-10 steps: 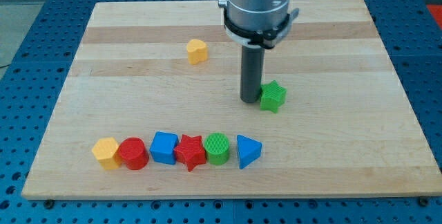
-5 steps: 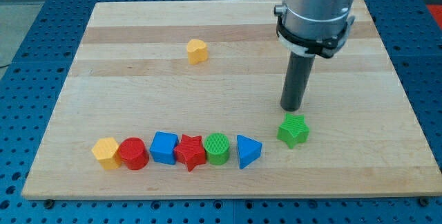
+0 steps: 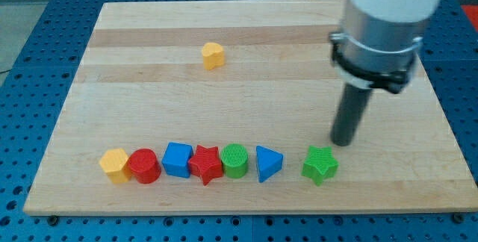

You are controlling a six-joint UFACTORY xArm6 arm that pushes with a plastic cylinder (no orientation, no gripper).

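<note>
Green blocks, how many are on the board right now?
2. A green cylinder sits in the bottom row between the red star and blue triangle; a green star lies right of the row, just below my tip.

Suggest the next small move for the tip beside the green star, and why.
Probably slide my tip down the view, to the view's right of the green star. The tip stands just above-right of it, and a gap separates the star from the blue triangular block ending the row it lines up with.
</note>
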